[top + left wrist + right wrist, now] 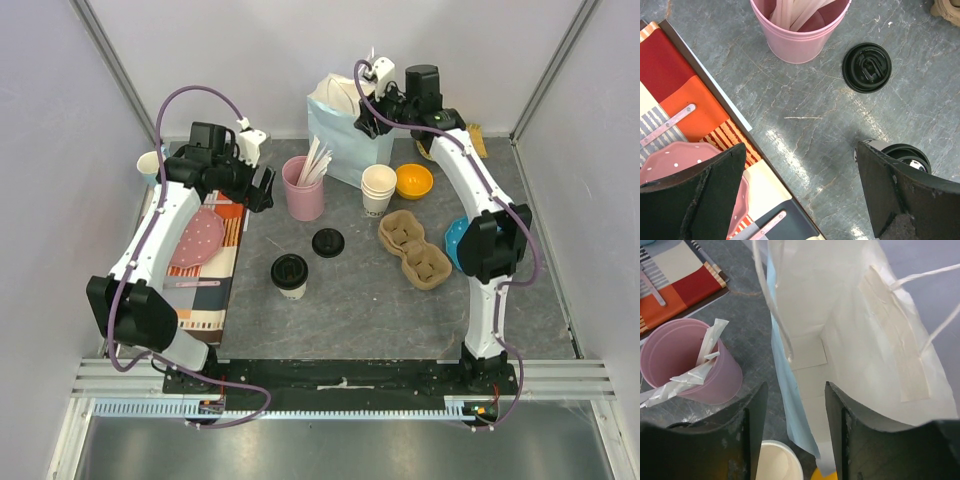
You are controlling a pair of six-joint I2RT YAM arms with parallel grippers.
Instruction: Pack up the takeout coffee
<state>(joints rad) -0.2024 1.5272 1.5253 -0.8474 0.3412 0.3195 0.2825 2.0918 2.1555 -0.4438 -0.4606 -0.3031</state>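
One lidded takeout coffee [289, 272] stands mid-table, nothing touching it. Beyond it the left gripper [800, 152] hangs with jaws spread wide and empty. Farthest back, the right gripper [795, 387] hovers, jaws apart, straddling the paper bag [340, 140] rim.

Left gripper [800, 200] pointing down, jaws wide apart. Right arm [455, 160] stretched far forward; right gripper [796, 435] jaws apart, gap narrower.

Takeout coffee [290, 276] of white paper with glossy black plastic lid [289, 268], matt paper bag [345, 140], rough pulp carrier [414, 248]
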